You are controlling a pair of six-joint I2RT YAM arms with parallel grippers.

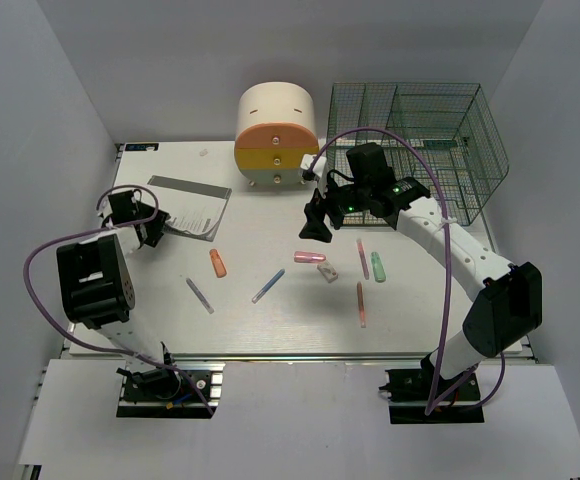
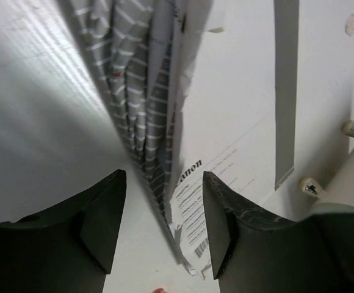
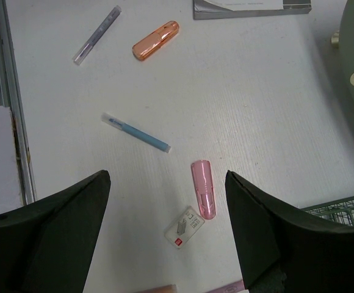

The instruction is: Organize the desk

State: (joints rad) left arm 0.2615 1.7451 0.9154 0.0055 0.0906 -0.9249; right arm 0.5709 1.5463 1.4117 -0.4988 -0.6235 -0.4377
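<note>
While small items lie scattered over it, desk fills view ahead of arm bases.

- Left gripper: fingers spread, straddling fanned edge of paper stack, likely lined up for pinch. Contact cannot be told.
- Right gripper: fingers wide apart, empty, hovering over pink case, probably next pick.
- Blue pen and orange case lie loose mid-desk.
- Drawer box and mesh organizer at far edge: likely destinations.
</note>
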